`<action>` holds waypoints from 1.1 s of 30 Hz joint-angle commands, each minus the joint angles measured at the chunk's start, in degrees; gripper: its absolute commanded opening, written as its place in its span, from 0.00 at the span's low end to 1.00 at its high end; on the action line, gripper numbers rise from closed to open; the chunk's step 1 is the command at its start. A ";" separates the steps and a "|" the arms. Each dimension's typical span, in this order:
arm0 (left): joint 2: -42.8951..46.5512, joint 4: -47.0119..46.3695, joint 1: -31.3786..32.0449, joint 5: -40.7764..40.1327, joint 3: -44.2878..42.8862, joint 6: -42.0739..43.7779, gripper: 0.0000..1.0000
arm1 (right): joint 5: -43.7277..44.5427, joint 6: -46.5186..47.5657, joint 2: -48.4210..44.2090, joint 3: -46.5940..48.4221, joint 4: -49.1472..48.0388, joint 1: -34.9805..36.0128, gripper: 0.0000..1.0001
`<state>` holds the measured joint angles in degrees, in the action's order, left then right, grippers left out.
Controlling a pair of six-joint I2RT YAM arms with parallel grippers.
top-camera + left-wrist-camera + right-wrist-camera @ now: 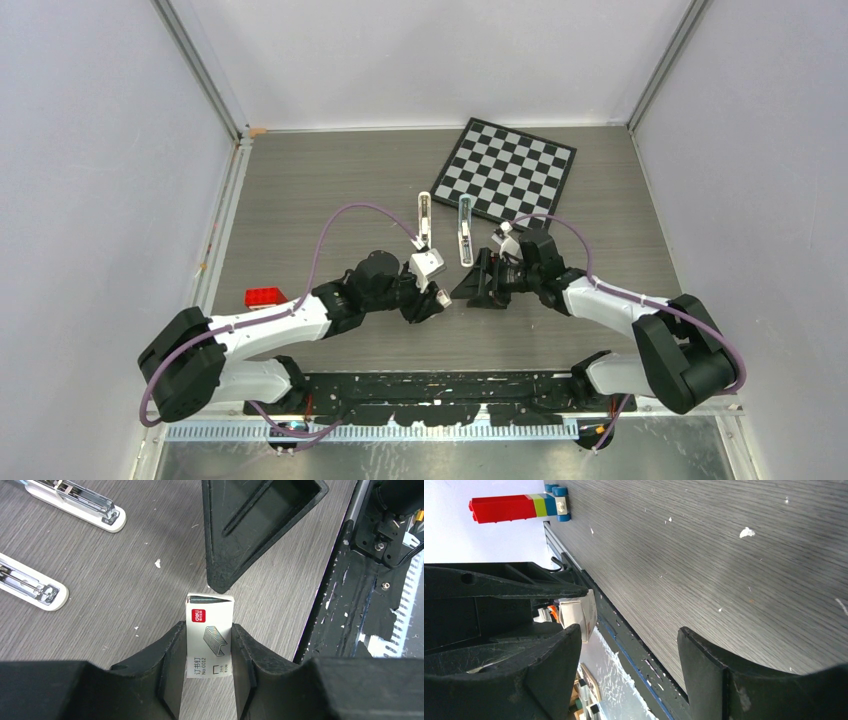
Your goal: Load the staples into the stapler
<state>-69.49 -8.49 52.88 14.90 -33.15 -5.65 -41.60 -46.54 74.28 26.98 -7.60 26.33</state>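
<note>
One chessboard (510, 172). Two staplers: white stapler (424, 220), teal stapler (465, 230). One red brick (264, 296). One staple box (209, 635), pinched by the left gripper (209, 630) just before the staplers. Right gripper (629, 635) is spread, facing it. Both arms bend inward.

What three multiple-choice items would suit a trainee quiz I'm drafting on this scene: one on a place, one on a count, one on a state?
1. Where on the grey wood-grain table is the black-and-white chequered board? A near left; B far right; C between the arms.
2. How many long white-and-silver staplers lie on it? A one; B two; C four.
3. The left hand is: A open and empty; B out of view; C shut on the small white cardboard staple box.
Key: 1 B, the top view shows it by the far right corner; 2 B, two lie side by side mid-table; 3 C, its fingers press both sides of the box.
</note>
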 commanded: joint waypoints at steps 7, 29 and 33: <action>0.76 -4.69 0.29 1.57 -0.12 -0.33 0.38 | -1.14 -0.59 0.85 1.41 -2.78 0.87 0.73; 0.43 -5.28 0.29 -0.14 1.26 1.40 0.38 | 1.28 0.06 1.39 3.03 -0.69 3.00 0.69; 0.89 -4.98 0.31 -1.00 1.87 1.59 0.38 | 4.84 0.14 -1.84 4.31 2.71 2.94 0.68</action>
<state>-69.49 -10.13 52.88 15.18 -31.99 -5.32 -40.07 -46.89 76.62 28.12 -7.09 29.04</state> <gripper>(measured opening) 0.381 0.688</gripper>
